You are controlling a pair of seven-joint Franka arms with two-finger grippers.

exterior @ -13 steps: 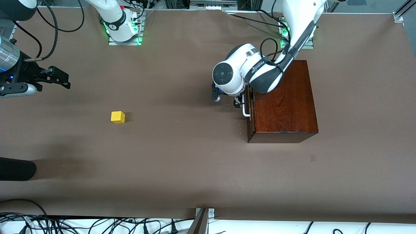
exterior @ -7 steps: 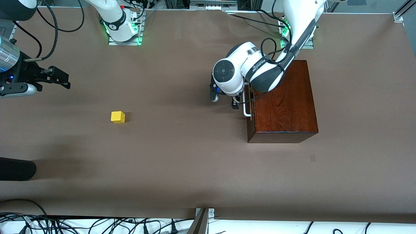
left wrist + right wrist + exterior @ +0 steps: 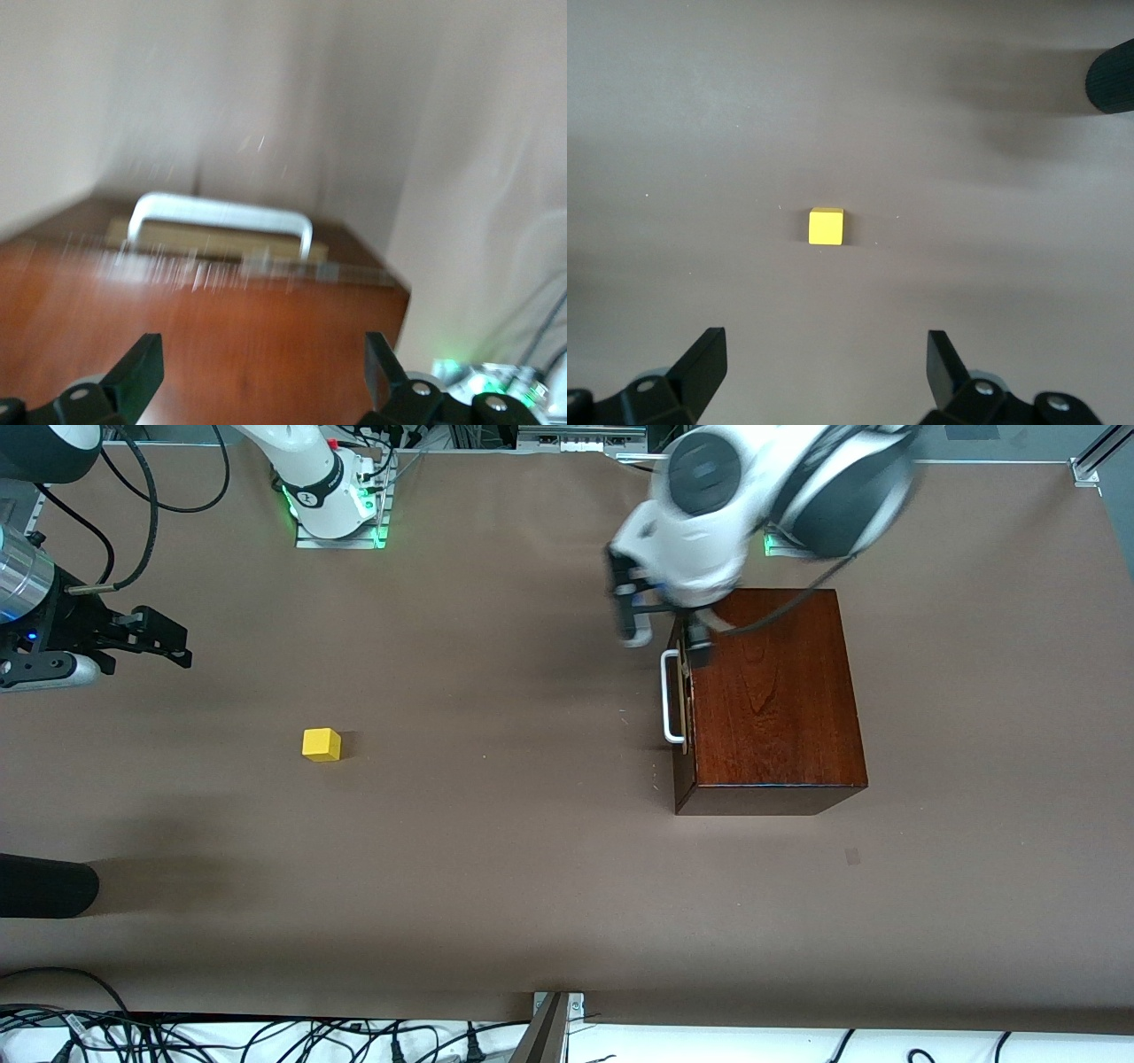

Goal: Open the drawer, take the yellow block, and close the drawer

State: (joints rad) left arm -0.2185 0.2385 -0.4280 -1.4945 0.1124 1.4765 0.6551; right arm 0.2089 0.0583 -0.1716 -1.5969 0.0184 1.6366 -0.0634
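The dark wooden box (image 3: pixel 771 700) stands toward the left arm's end of the table. Its drawer is shut, and the white handle (image 3: pixel 671 695) faces the right arm's end. My left gripper (image 3: pixel 663 638) hangs open and empty over the box's edge above the handle. The left wrist view shows the handle (image 3: pixel 221 217) and the box top (image 3: pixel 221 345) under the open left gripper (image 3: pixel 261 372). The yellow block (image 3: pixel 321 744) lies on the bare table, apart from the box. My right gripper (image 3: pixel 173 645) waits open over the table; the block (image 3: pixel 826 227) shows ahead of it (image 3: pixel 824 367).
A black rounded object (image 3: pixel 44 886) juts in at the right arm's end, nearer the front camera; it also shows in the right wrist view (image 3: pixel 1112 80). Cables (image 3: pixel 266 1036) and a metal bracket (image 3: pixel 554 1027) lie along the front edge.
My left arm has swung up and back from the drawer handle toward its base, its gripper now over the box's edge. Drawer, block and right arm have not moved.
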